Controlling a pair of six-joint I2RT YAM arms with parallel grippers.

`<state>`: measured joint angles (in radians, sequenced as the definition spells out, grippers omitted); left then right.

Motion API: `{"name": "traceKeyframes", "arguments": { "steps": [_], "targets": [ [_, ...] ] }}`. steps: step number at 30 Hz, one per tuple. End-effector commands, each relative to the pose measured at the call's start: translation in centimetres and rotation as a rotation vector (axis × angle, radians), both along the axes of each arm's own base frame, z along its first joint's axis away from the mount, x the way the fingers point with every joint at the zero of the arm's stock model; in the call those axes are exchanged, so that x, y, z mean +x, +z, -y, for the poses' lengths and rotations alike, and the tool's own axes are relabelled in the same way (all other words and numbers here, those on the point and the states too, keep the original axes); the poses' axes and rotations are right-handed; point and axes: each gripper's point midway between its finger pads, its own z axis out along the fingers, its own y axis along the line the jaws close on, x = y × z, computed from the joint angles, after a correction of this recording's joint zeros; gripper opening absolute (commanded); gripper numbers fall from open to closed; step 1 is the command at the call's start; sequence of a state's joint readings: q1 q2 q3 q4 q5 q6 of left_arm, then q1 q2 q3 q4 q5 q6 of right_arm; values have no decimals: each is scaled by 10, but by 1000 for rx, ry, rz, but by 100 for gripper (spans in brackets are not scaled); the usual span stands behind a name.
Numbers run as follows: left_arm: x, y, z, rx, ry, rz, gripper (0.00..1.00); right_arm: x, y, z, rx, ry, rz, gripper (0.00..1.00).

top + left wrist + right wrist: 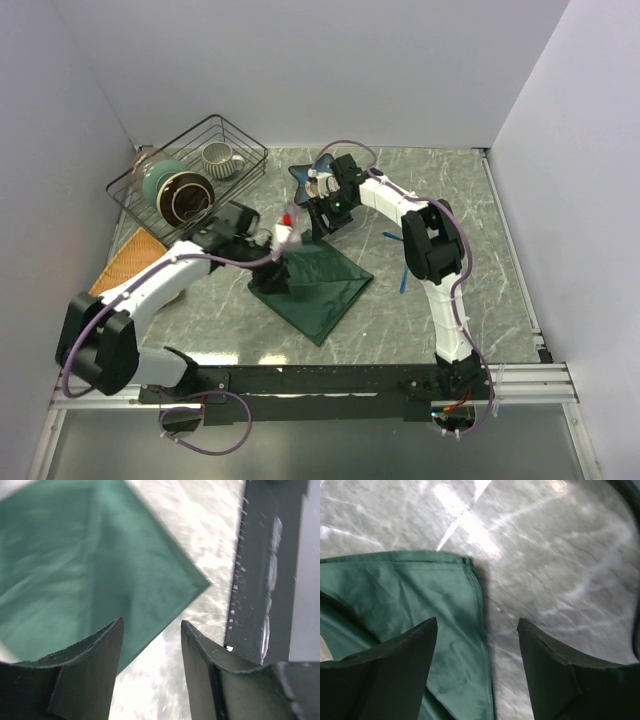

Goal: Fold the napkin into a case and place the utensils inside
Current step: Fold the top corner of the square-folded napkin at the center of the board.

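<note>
Left pincer (151, 625) and right pincer (477, 622) are gaping empty. Limp dark green cloth napkin (100, 570) beneath is probably wanting corner pinches.

Grey marbled table (490, 290) with pale veins lies under the left gripper (151, 623) and the right gripper (477, 622). A bright glare patch (470, 527) sits on the stone just ahead of the right gripper's fingertips. Ahead and to the right of the left gripper, a dark rail (265, 565) with pale scuffs edges the table; well beyond both grippers, plain pale lavender-white walls close it in: back wall (320, 70), left wall (50, 150), right wall (590, 150), under soft, even light.
</note>
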<state>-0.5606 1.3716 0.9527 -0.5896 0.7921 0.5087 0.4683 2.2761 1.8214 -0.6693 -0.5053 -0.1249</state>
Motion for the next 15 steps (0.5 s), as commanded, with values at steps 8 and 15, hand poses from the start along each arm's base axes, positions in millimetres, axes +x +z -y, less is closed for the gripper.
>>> {"name": "traceKeyframes", "arguments": {
  "steps": [8,15],
  "targets": [
    [47,11,-84,-8,264,11,59,-18,54,47,-64,-13,30,77],
    [54,-15,-103,82,274,21,57,-44,47,77,-110,-35,-30,75]
  ]
}}
